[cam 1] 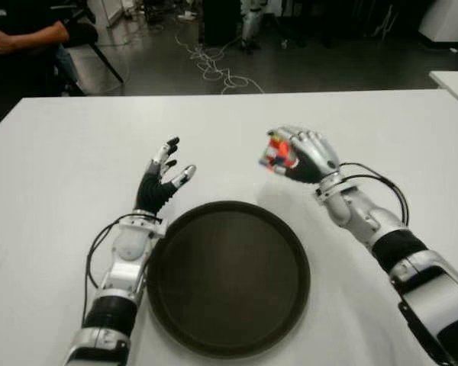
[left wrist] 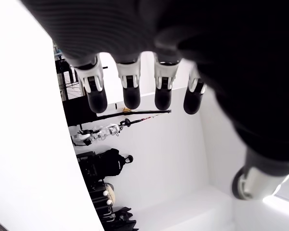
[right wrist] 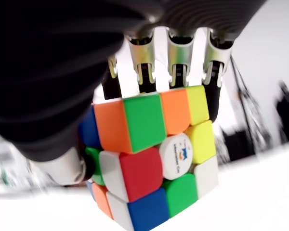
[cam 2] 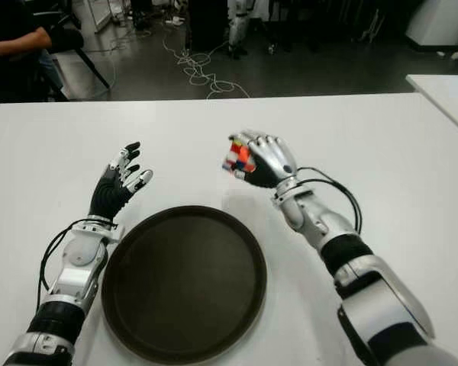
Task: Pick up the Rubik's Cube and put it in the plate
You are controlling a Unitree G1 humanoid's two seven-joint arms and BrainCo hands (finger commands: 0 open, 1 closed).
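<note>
Right hand (cam 1: 304, 156) has its fingers curled around the cube (cam 1: 278, 155), holding it clear above the counter (cam 1: 382, 130); the right wrist view shows four fingertips (right wrist: 177, 76) over one face and the thumb against the opposite side. From the cube, the plate (cam 1: 227, 276) lies nearer to the robot and slightly left, its far rim close below the hand. That offset is what the coming move turns on, I judge: the hand must bring the cube back and a little left over the plate, then lower it. A cube has no long axis, so its turn matters little.

Nothing lies in the dark round plate. Left hand (cam 1: 162, 183) shows just beside the plate's far left rim, fingers spread and holding nothing. It is idle; the right hand already has the cube.
</note>
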